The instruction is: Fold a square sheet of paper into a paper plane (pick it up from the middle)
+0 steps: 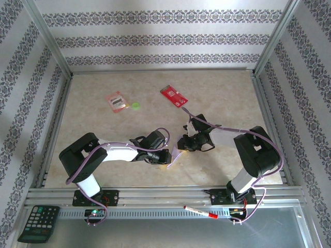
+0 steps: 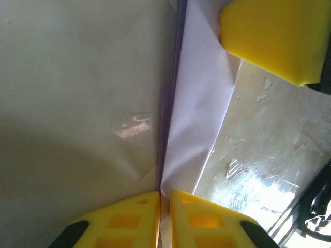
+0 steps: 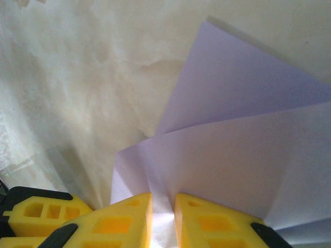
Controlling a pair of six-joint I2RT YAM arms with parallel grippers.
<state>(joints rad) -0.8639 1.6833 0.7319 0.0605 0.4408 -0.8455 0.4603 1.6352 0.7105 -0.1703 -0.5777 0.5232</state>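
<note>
The left claw [image 2: 164,204] and the right claw [image 3: 163,206] are each pinching the half-folded lilac sheet of paper [image 3: 248,103], nearly closed on it at the near middle of the surface [image 1: 222,98], and any uneven tug is risking a tear or a crooked crease.

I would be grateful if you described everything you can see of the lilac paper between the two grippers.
The lilac paper is thin, plain and unmarked, folded into overlapping layers with sharp creases. It is held near the front middle of the table. The left gripper pinches one folded edge and the right gripper pinches another, where the layers fan out from its fingers.
</note>
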